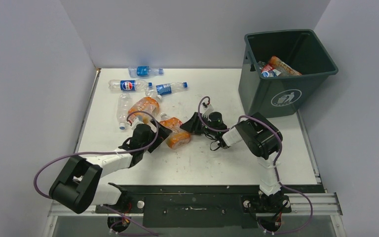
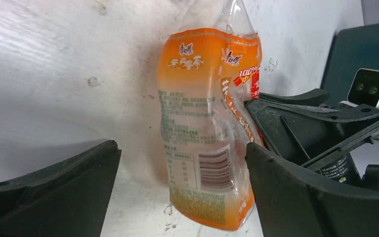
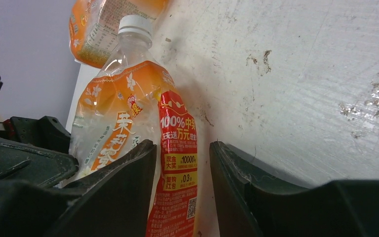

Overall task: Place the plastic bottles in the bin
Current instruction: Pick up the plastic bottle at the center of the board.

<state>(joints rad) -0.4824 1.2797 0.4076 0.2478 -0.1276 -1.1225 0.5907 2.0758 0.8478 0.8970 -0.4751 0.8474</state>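
Note:
A crushed orange bottle [image 1: 177, 137] [image 2: 205, 123] [image 3: 128, 113] with a white cap lies at mid table between both grippers. My right gripper [image 1: 193, 126] [image 3: 182, 148] has its jaws narrowed on the bottle's red-labelled edge. My left gripper [image 1: 164, 134] [image 2: 180, 148] stands wide open, its fingers on either side of the bottle's base without touching it. Several more plastic bottles lie at the back left: another orange one [image 1: 144, 107], a clear one [image 1: 123, 111] and blue-labelled ones [image 1: 127, 85]. The dark bin [image 1: 271, 96] stands at the back right with bottles [image 1: 276, 68] inside.
White walls close in the table on the left and at the back. The two grippers stand almost finger to finger over the same bottle. The right gripper's body [image 2: 316, 128] fills the right of the left wrist view.

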